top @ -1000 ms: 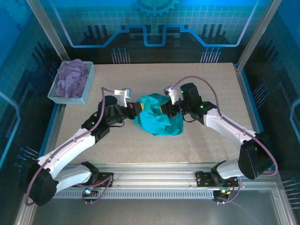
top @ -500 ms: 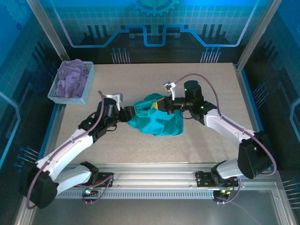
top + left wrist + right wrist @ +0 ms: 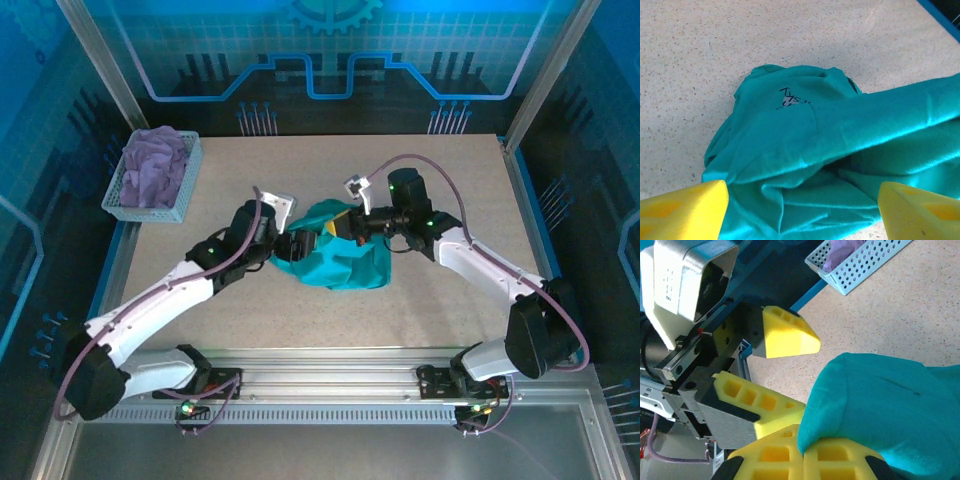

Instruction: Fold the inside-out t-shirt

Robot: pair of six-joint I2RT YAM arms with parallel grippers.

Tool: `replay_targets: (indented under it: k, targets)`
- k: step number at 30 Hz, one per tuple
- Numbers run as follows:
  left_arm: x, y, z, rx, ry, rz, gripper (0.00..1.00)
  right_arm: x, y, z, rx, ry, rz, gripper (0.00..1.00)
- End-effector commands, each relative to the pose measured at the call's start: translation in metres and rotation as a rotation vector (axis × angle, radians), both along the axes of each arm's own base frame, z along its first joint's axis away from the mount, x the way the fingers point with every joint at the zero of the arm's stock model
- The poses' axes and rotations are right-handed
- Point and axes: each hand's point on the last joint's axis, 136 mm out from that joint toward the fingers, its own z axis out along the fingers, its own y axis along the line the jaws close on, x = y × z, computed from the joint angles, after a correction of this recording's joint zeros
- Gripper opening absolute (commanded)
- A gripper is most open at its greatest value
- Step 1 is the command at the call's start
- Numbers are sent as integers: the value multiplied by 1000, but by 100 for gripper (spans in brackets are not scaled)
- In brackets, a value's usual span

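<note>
The inside-out t-shirt (image 3: 345, 262) lies bunched in a heap at the centre of the counter (image 3: 300, 320), well apart from all four counter edges.

The right claw (image 3: 347, 228) is fully closed on a fold of the teal cloth at the far side of the heap. In the right wrist view the cloth edge enters between the two yellow pads (image 3: 775, 457), which meet with no visible gap. In the left wrist view a band of cloth crosses from the right, raised above the rest of the heap.

The left claw (image 3: 298, 243) stands wide open and holds nothing. It sits at the left margin of the heap, just beside the right claw. In the left wrist view its fingertips (image 3: 685, 207) stand far apart at the lower corners with crumpled cloth between them, unclamped. A dark printed marking (image 3: 792, 98) shows on an upper fold.

Clearance: bare counter surrounds the heap on the far, near and right sides. A perforated basket (image 3: 150, 212) holding a lavender garment (image 3: 155, 165) stands at the far left counter edge, well apart from the t-shirt. The two arms reach the heap from the near left and near right corners.
</note>
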Motion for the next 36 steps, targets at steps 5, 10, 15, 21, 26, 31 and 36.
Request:
replay_targets:
  k: [5,10,15,21,26,31,36]
  targets:
    - [20,-15,-9,99,-14,-61,81,-18,1,17,1,-63,86,0]
    - [40,-30,-20,97,25,-63,72,-23,-5,18,-20,-103,91,0]
    - [26,-54,-11,-21,93,-162,26,-3,-28,5,-131,-111,-80,0]
    - [-18,-64,34,-291,118,-277,3,24,-45,-1,-253,-170,-267,0]
    - [-31,-41,66,-519,119,-245,0,37,-46,0,-331,-239,-328,0]
    - [-33,-27,87,-704,121,-265,0,37,-35,-11,-404,-243,-309,5]
    - [-32,-26,79,-667,134,-254,0,32,-33,-4,-404,-254,-298,17]
